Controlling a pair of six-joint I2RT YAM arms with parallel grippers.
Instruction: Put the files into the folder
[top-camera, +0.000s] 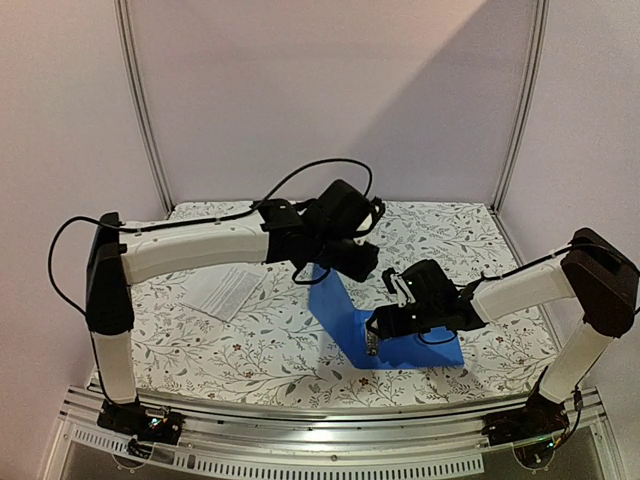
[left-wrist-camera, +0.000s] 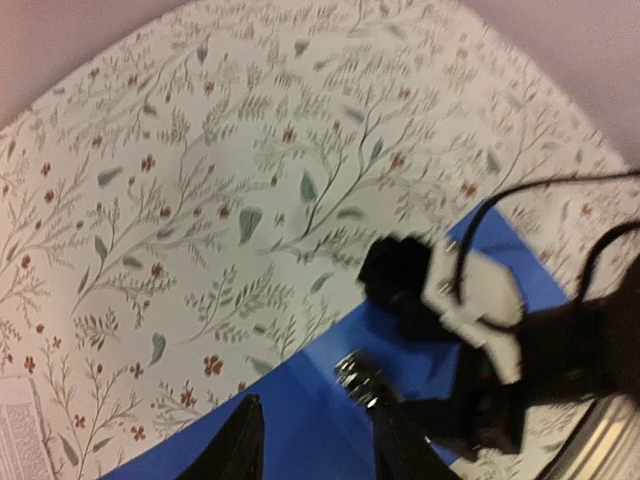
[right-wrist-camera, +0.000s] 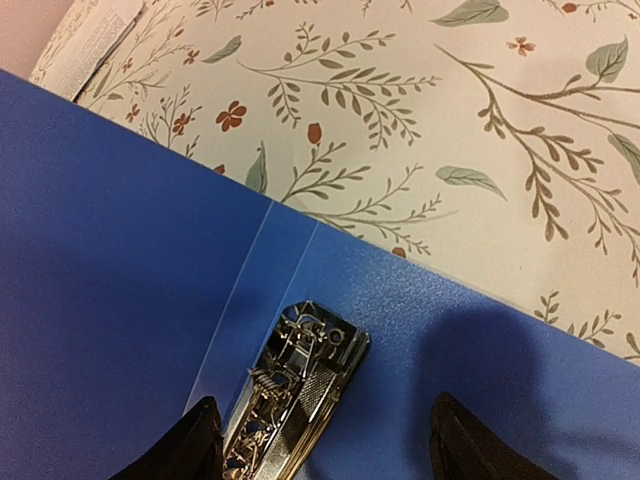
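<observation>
I read this as the opening step: the folder (top-camera: 345, 318) sits right of centre in the overhead view, one cover standing upright and the other flat on the flowered table (top-camera: 250, 350). The left gripper (left-wrist-camera: 320, 445) hangs at the upright cover's top edge with its fingers parted and blue board showing between them. Whether a finger props the cover I cannot tell, but nothing is pinched. The right gripper (right-wrist-camera: 325, 445) is spread wide over the metal rings (right-wrist-camera: 300, 385) at the spine, grasping nothing. The folder holds nothing that I can see: bare blue on both sides of the rings. The files (top-camera: 225, 290) lie flat on the table, left of the folder and apart from it. My next move, I judge, is to keep that cover back and send one arm left for the sheets.
</observation>
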